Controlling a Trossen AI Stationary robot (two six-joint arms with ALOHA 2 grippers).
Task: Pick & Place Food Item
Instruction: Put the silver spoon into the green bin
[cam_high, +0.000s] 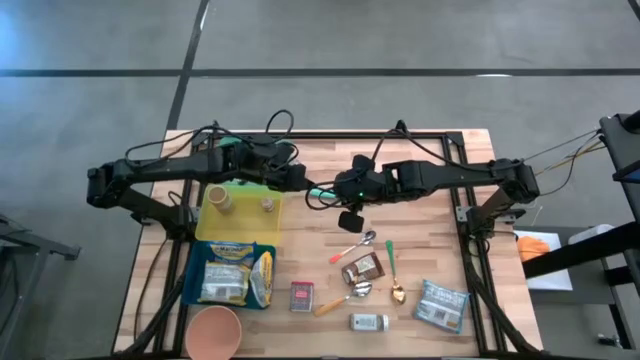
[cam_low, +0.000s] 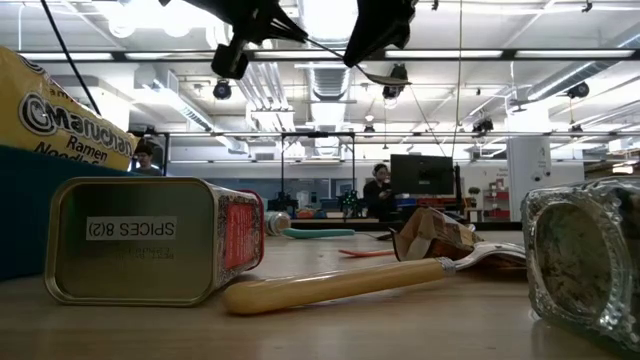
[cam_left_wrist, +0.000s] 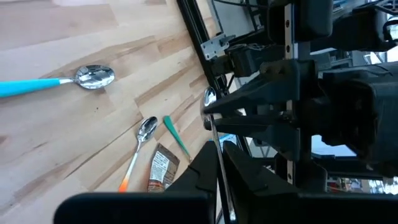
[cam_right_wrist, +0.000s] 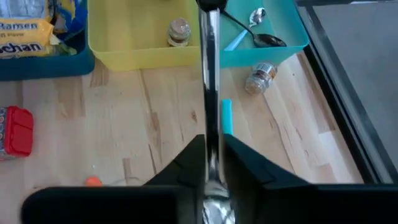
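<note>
Mid-air handover at centre of high view, above tabletop (cam_high: 420, 215): a metal spoon (cam_right_wrist: 210, 93) spans both grippers, left gripper (cam_high: 303, 184) jaws closed on it, right gripper (cam_high: 335, 190) jaws opening; right should release fully before left draws away.

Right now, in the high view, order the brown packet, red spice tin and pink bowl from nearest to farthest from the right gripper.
From the right gripper, mid-table:
1. Brown packet, among the spoons toward the front.
2. Red spice tin, nearer the front edge.
3. Pink bowl, front left corner.
</note>
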